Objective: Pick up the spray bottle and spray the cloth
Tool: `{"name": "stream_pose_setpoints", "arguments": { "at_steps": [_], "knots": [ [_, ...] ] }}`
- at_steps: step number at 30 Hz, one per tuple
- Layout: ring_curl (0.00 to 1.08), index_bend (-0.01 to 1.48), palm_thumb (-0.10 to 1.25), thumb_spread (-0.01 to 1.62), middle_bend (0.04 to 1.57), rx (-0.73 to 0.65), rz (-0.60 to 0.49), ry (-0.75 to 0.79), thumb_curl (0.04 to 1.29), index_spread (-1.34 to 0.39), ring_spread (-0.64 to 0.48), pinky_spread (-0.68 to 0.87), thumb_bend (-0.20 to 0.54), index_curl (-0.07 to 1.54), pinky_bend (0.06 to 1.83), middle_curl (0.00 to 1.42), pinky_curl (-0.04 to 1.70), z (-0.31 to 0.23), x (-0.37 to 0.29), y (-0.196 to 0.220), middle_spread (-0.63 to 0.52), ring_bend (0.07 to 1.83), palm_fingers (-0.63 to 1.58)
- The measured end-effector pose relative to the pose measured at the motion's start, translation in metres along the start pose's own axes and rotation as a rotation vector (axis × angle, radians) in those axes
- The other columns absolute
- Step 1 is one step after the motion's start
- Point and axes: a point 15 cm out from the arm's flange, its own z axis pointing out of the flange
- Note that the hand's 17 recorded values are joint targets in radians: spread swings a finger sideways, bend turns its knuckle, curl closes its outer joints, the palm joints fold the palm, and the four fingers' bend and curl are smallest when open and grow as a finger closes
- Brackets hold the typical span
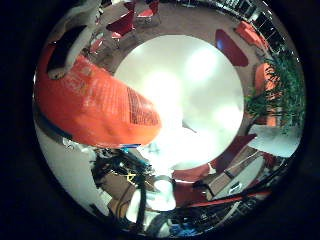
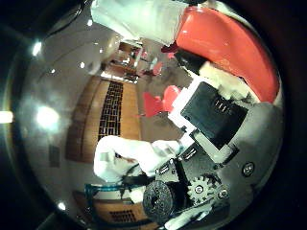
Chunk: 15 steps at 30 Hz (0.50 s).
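**Spray bottle in the hand's grasp, above a round white table**

The orange spray bottle (image 1: 95, 105) fills a large part of the little finger side palm view, so it sits close against the palm. Its body carries a block of dark print. A white and black finger (image 1: 72, 42) lies across its upper part, pressed to the surface.

In the thumb side palm view the same bottle shows as a red-orange curved surface at the edge, with a translucent whitish part (image 2: 139, 19) of it next to that. The hand (image 2: 211, 120) shows here as white and black blocks with a small gear; its parts lie right against the bottle. Fingers are curled round the bottle, holding it.

Past the bottle, the little finger side view looks out on a round white table (image 1: 200, 95), its top glaring with light patches. Red chairs (image 1: 122, 25) stand beyond the table's edge. A green plant (image 1: 280, 95) stands off to one side, well apart from the bottle.

A white crumpled mass (image 2: 120, 155) shows in the thumb side view; whether it is the cloth, I cannot tell.
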Motion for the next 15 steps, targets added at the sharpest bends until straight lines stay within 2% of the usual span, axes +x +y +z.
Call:
{"name": "stream_pose_setpoints", "arguments": {
  "at_steps": [10, 15],
  "knots": [
    [0.60, 1.17, 1.04, 1.01, 1.37, 0.121, 0.023, -0.193, 0.78, -0.19, -0.16, -0.19, -0.012, 0.69, 0.99, 0.59, 1.40, 0.110, 0.059, 0.013, -0.07, 1.47, 1.19],
    [0.60, 1.17, 1.03, 0.99, 1.37, 0.183, -0.022, -0.232, 0.78, -0.19, -0.16, -0.19, -0.014, 0.69, 0.99, 0.59, 1.41, 0.148, 0.068, 0.017, -0.07, 1.47, 1.19]
  ]
}}
